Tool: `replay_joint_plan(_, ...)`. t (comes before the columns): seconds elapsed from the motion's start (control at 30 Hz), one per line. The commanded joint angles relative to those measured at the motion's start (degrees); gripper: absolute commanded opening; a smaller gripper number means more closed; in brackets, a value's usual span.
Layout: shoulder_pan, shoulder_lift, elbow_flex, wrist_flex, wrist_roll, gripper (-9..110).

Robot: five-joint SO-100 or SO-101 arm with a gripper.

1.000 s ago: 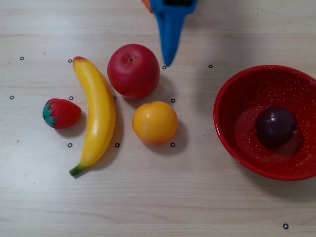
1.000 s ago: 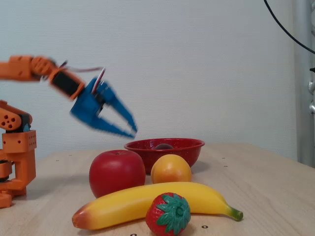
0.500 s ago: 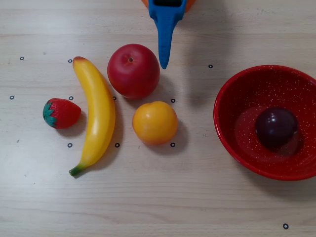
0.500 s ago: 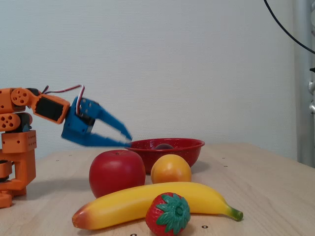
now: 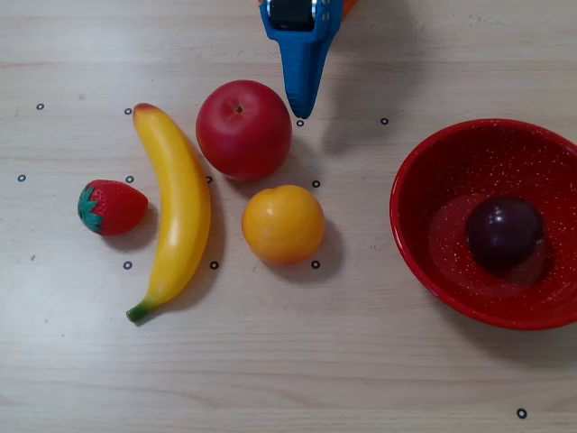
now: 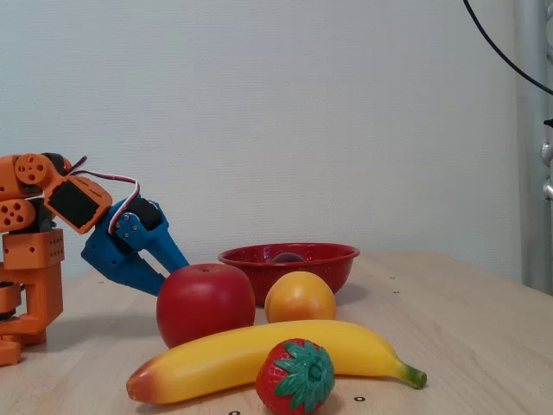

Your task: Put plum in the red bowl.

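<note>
While the plum (image 5: 503, 232) sits in the red bowl (image 5: 424, 171), the end effector (image 5: 301, 110) hangs well apart, fingers held open.

In the overhead view, the plum (image 5: 503, 232) is sitting inside the red bowl (image 5: 424, 153), well to the right of and below the fingers (image 5: 302, 86) on the table (image 5: 288, 361). The apple (image 5: 243, 129) is lying just left of the fingertips, the orange (image 5: 282, 224) directly below them. The banana (image 5: 178, 207) is lying farther left, the strawberry (image 5: 110, 207) beyond it.
</note>
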Motion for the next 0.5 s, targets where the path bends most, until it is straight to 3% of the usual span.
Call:
replay_joint_plan(0.0, 1.41, 0.53, 0.26, -1.14, 3.78, 0)
replay_joint_plan(0.1, 2.37, 0.53, 0.26, -1.67, 13.54, 0)
replay_joint_plan(0.47, 2.55, 0.53, 0.26, -1.23, 14.59, 0)
